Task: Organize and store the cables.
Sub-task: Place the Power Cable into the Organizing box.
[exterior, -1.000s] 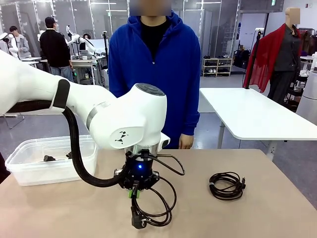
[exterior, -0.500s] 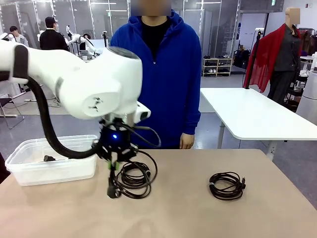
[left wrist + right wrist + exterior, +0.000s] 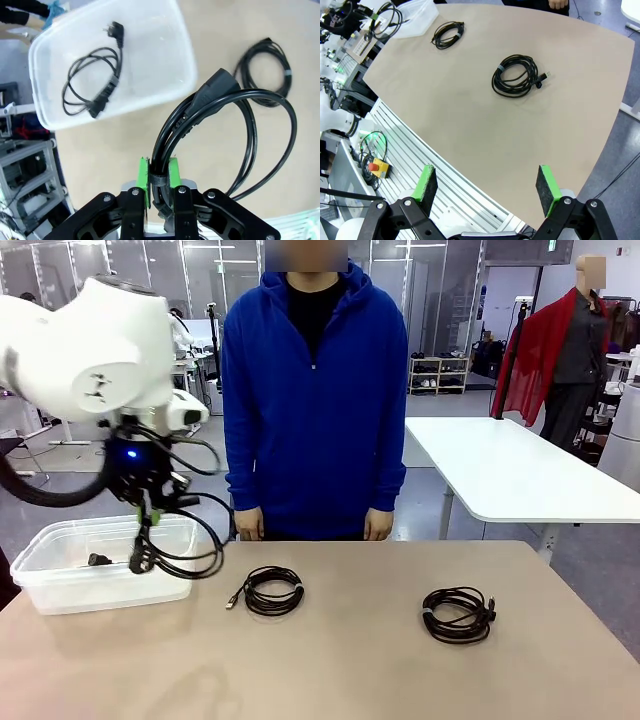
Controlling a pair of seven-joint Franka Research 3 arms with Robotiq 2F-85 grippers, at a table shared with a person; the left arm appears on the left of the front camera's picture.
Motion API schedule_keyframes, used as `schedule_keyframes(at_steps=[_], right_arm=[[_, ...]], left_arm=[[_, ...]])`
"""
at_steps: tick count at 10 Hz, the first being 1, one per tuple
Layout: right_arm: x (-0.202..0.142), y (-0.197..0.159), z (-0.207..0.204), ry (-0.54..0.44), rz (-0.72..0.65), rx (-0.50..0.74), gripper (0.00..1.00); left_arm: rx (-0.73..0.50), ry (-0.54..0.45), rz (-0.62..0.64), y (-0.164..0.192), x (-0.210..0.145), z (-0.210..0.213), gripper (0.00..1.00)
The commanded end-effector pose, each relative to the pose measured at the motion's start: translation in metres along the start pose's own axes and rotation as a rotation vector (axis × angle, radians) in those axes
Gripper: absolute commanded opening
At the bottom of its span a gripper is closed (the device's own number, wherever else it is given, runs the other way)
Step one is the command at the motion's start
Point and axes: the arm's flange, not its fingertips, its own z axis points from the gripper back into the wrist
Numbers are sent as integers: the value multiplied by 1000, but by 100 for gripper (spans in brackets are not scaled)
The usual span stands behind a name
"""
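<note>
Left gripper: is hanging above the table's 9 o'clock side, its green pads pressing together on the thick cable where a strap is bundling it.
Thick cable: is dangling from the pads in wide loops, clear of the table, with a blocky plug end sticking out at 12 o'clock in the left wrist view. In the front view the loops are hanging in front of the clear bin's right end.
Clear bin: is sitting at the table's 9 o'clock edge, at 11 o'clock from the left gripper in its wrist view. It is holding a thin cable, lying loosely coiled on the bin floor with its plugs spread apart.
Middle coil: is lying flat on the table at 4 o'clock from the held loops, apart from the bin, with one small plug end trailing toward 8 o'clock.
Person: is standing at the table's 12 o'clock edge, both hands hanging at the rim.
Right coil: is lying at 3 o'clock from the middle coil, well apart from it.
Right gripper: is hovering high beyond the table edge with its jaws spread wide, gripping nothing.
View differences: the left wrist view is showing the bin's contents plainly, while the front view is giving a dark shape behind the frosted wall. The right wrist view is showing both coils on the table from above.
</note>
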Motion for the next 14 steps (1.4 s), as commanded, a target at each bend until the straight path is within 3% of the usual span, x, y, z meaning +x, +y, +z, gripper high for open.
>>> schedule_keyframes(at_steps=[1, 4, 5, 11, 14], right_arm=[[0, 0, 2, -7, 19, 10, 100], [0, 0, 2, -7, 19, 10, 100], [0, 0, 2, -7, 19, 10, 100], [0, 0, 2, -7, 19, 10, 100], [0, 0, 2, -7, 19, 10, 100]], left_arm=[[-84, -7, -50, 33, 3, -6, 19], [-124, 41, -10, 81, 13, -15, 19], [-65, 21, -19, 63, 13, -13, 19], [-81, 27, -37, 60, 13, -15, 19], [-66, 127, -68, 95, 49, -26, 19]])
